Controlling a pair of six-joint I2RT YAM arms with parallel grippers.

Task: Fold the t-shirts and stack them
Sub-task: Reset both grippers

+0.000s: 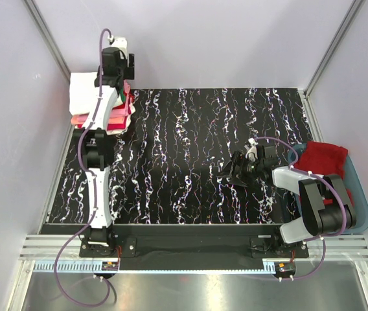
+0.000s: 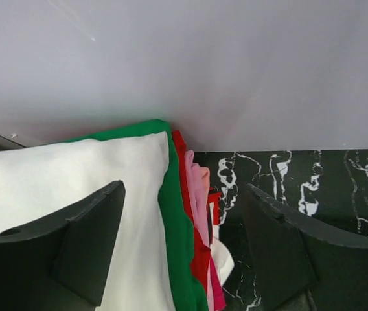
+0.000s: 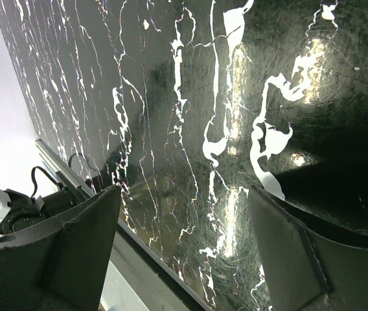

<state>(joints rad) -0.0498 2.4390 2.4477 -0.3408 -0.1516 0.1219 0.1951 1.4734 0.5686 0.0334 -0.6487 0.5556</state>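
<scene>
At the far left corner of the table (image 1: 190, 129), close against the wall, the stack of folded t-shirts (image 1: 83, 94) lies beneath the left gripper (image 2: 183, 207). Its fingers stand wide apart with nothing between them, and the white top t-shirt (image 2: 61, 175) shows under one of them. The risk, as I judge it, lies in drawing away. A finger dragging across the white cloth could pull the top fold open or slide it off the green layer (image 2: 174, 220). The layers sit staggered along the stack's table-side edge, so a nudge there could spill the lower ones. The right gripper (image 3: 184, 194) hangs over bare table toward the middle right, its jaws likewise apart and empty. If it reaches for the blue tub (image 1: 363, 201), it could knock the rim or lift the cloth in a bunch that is hard to spread. Counted: two arms, two grippers, one tub, one red t-shirt (image 1: 323, 159) crumpled inside it, one stack. Along the stack's edge I count white, green, red and pink layers, with more red and a scrap of white lower down. I cannot tell whether those are separate shirts.
</scene>
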